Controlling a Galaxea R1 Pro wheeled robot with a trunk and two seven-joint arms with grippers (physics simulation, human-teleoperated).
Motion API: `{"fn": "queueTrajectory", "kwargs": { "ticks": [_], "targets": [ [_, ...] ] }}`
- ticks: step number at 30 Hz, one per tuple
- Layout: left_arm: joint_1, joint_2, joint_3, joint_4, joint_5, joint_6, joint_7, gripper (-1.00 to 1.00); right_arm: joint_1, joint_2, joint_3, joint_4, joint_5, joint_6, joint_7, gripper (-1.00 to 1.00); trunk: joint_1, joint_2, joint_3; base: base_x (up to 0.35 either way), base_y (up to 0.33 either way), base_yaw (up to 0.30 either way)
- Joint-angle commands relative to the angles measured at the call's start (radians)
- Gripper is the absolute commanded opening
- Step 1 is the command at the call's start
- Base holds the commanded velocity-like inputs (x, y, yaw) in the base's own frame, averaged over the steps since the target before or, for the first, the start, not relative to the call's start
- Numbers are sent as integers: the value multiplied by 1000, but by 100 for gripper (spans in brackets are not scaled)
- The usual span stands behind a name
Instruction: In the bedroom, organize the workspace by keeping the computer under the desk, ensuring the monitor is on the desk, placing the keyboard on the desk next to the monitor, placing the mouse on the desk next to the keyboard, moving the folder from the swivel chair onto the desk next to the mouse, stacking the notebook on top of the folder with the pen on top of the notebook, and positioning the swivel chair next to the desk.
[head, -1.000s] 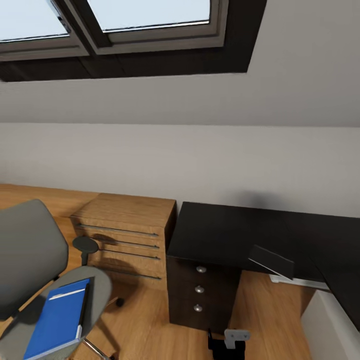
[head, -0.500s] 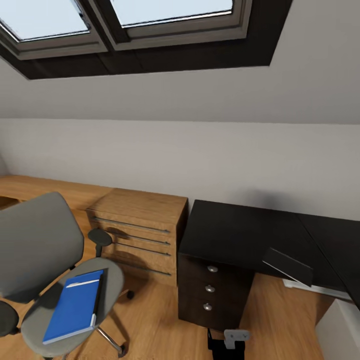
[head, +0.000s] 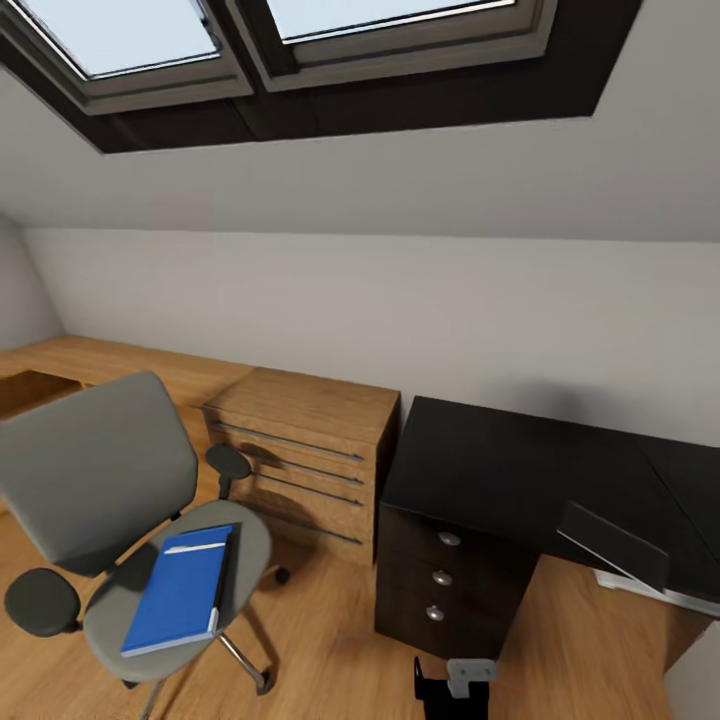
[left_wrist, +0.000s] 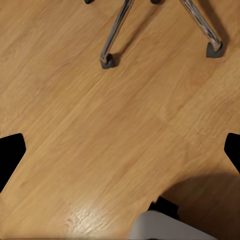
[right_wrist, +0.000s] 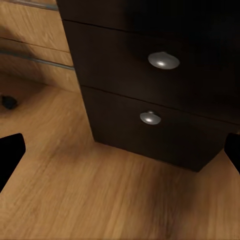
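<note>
Head view: wooden drawer chest (head: 305, 455) beside desk (head: 520, 470)

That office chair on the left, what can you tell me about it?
The swivel chair has a grey padded back and seat, black round armrests and shiny metal legs ending in dark castors, which rest on the wood floor. It stands upright, beside the wooden drawer chest. A blue folder lies flat on its seat. The left wrist view shows two of its legs.
</note>
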Motion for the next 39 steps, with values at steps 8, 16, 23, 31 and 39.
{"fn": "queueTrajectory", "kwargs": {
  "ticks": [8,16,23,31,39],
  "targets": [
    [0,2,-7,-3,11,-7,7,100,-1,1,9,1,-5,-40,-4,100,0,-1,-9,0,0,219],
    [0,4,-3,-3,13,-8,9,100,1,14,9,1,-7,-48,-1,100,0,-1,-15,0,0,170],
    [0,10,4,-4,15,-8,14,100,1,18,9,1,-9,-47,0,100,0,-1,-15,0,0,122],
    [0,8,109,-5,15,-9,8,100,1,20,8,1,-12,-45,-2,100,0,-1,-15,0,0,264],
    [0,6,113,-5,15,-9,8,100,1,20,8,1,-13,-46,-4,100,0,-1,-15,0,0,273]
  ]
}}
